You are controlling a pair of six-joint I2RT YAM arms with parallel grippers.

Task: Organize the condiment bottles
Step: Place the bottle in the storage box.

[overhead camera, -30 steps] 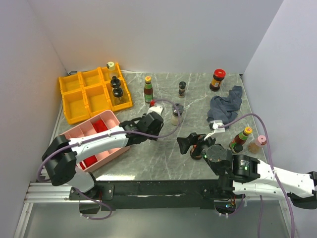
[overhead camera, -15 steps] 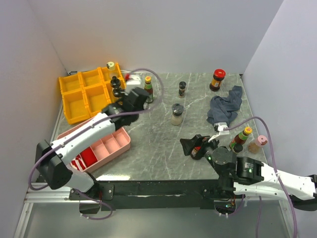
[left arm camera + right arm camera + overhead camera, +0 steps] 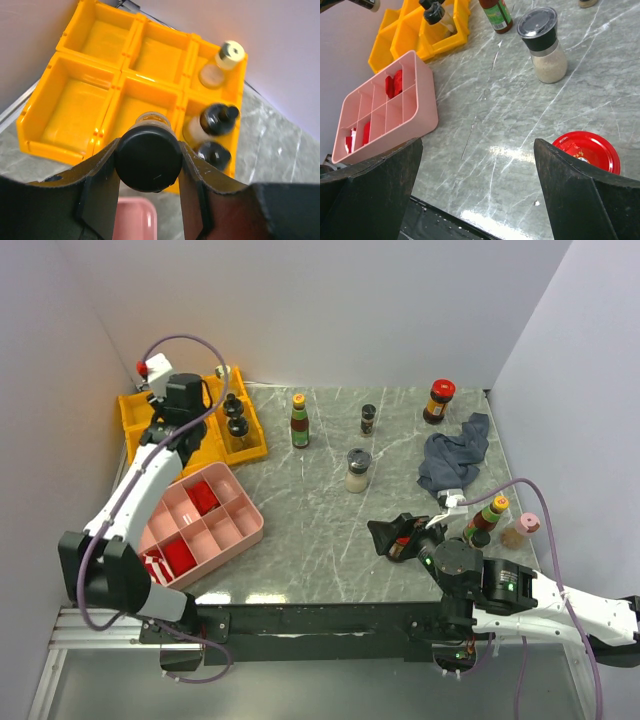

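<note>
My left gripper (image 3: 188, 405) hangs over the yellow bin (image 3: 150, 455) at the back left. In the left wrist view it (image 3: 148, 165) is shut on a black-capped jar (image 3: 148, 156), held above the bin's middle front compartment (image 3: 140, 107). The bin's right compartments hold a pale shaker (image 3: 221, 64) and two black-capped bottles (image 3: 216, 117). My right gripper (image 3: 395, 536) is open and high over the table front; its right finger (image 3: 585, 195) is next to a red-lidded jar (image 3: 587, 150). On the table stand a green-labelled bottle (image 3: 299, 421), a small spice jar (image 3: 368, 419), a red-lidded jar (image 3: 437, 401) and a pale shaker (image 3: 356, 470).
A pink tray (image 3: 235, 532) with red blocks lies at the front left. A dark cloth (image 3: 455, 455) lies at the right. A yellow-capped bottle (image 3: 490, 515), a pink-capped jar (image 3: 520, 530) and a small dark jar (image 3: 480, 537) stand near the right edge.
My left arm has swung from the table's middle to the back left, carrying the black-capped jar over the yellow bin. The right arm has barely shifted.
</note>
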